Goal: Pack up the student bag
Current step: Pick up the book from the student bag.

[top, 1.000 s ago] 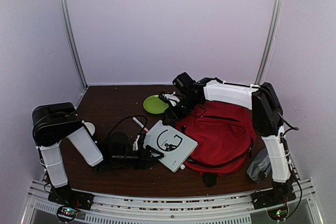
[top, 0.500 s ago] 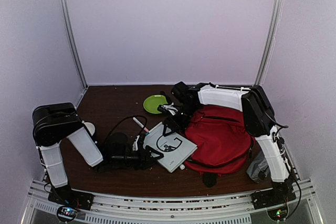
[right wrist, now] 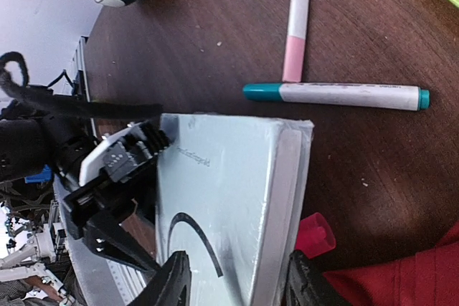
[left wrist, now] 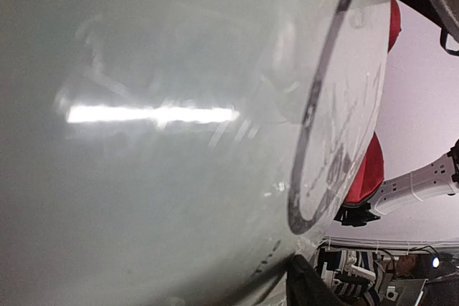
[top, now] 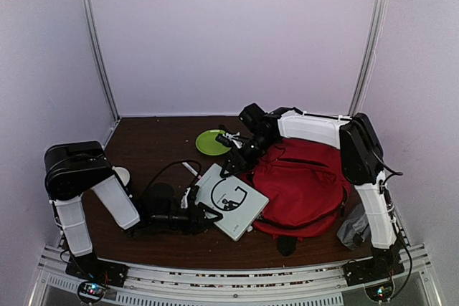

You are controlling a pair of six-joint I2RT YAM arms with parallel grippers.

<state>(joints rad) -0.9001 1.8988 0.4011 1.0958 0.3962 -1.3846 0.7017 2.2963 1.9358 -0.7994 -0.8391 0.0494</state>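
Table (top: 150,141): one, brown wood, walled on three sides; I see bare wood for moving at the back left and along the near edge. Student bag (top: 301,184): one, red, lying flat at right centre close to the right wall, under the right forearm. White book (top: 231,198): one, black ring on its cover, its right edge touching the bag. Grey pouch (top: 353,228): one, at the near right edge beside the right arm's base. Green plate (top: 210,141): one, behind the book. Markers: two, one pink-ended (right wrist: 296,19) and one teal-ended (right wrist: 337,94), meeting in a T. Right gripper (right wrist: 240,281): fingers spread over the book's far edge, with the bag just right of it. Left gripper (top: 195,207): seems to pinch the book's near left edge, well apart from the bag.
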